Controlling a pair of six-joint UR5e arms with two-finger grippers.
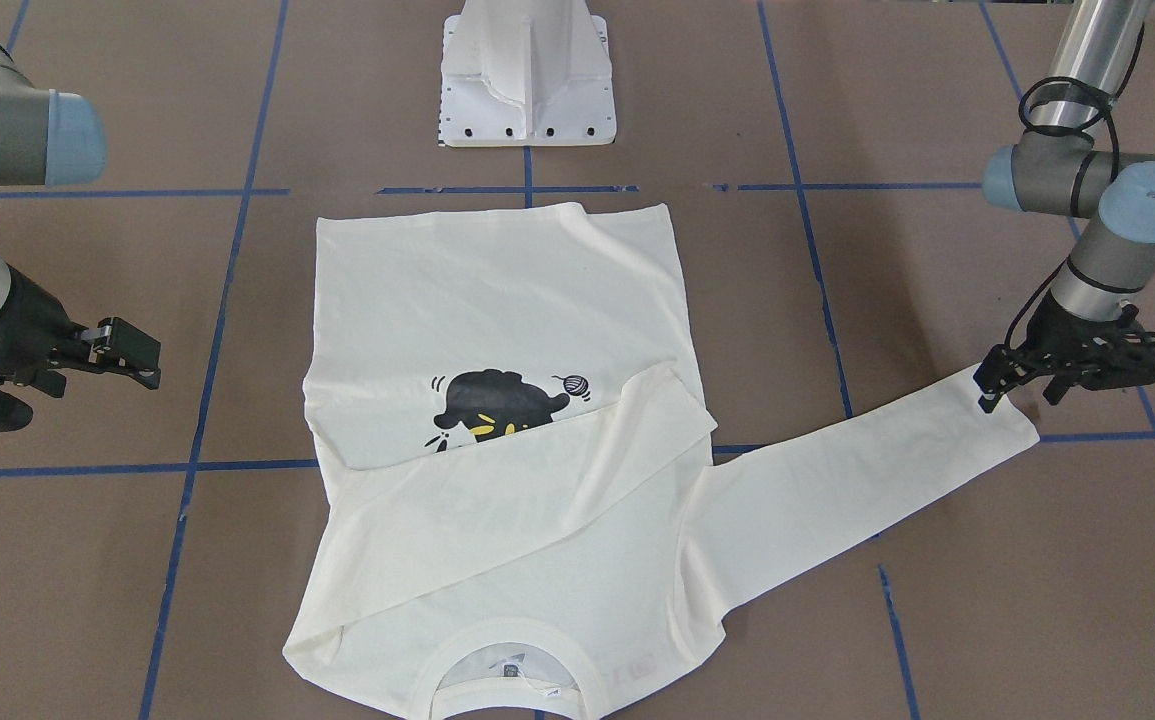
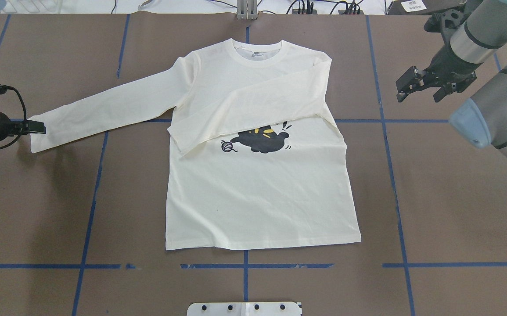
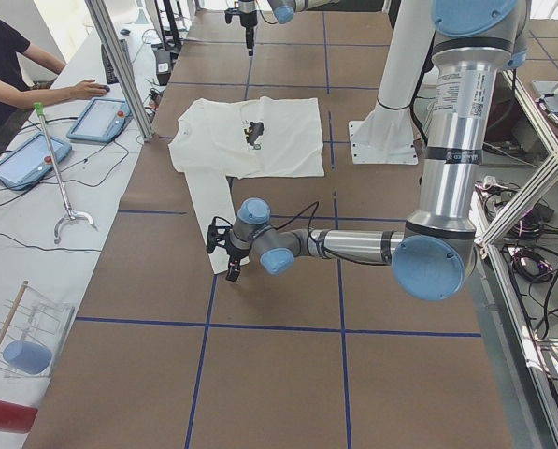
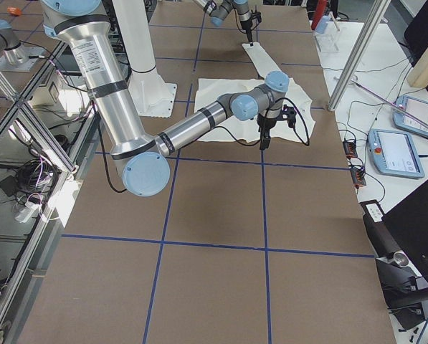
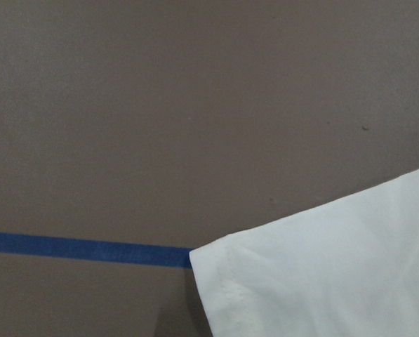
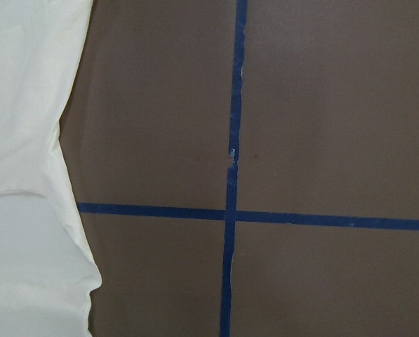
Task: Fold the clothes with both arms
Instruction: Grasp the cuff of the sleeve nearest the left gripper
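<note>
The cream long-sleeved T-shirt (image 2: 257, 197) lies flat, cat print up, collar at the table's far side. One sleeve (image 2: 253, 105) is folded across the chest and covers part of the cat print (image 2: 262, 139). The other sleeve (image 2: 113, 105) stretches out toward my left. My left gripper (image 2: 38, 127) sits low at that sleeve's cuff (image 1: 1012, 415), and its fingers are wide apart. The left wrist view shows the cuff corner (image 5: 321, 267) flat on the table. My right gripper (image 2: 418, 85) is open and empty, clear of the shirt's shoulder. The shirt's edge also shows in the right wrist view (image 6: 27, 140).
The white pedestal base (image 1: 527, 80) stands at the robot's edge of the table. Blue tape lines (image 2: 244, 265) grid the brown tabletop. An operator (image 3: 7, 65) with tablets sits beside the table's far side. Cables (image 2: 306, 6) run along the far edge.
</note>
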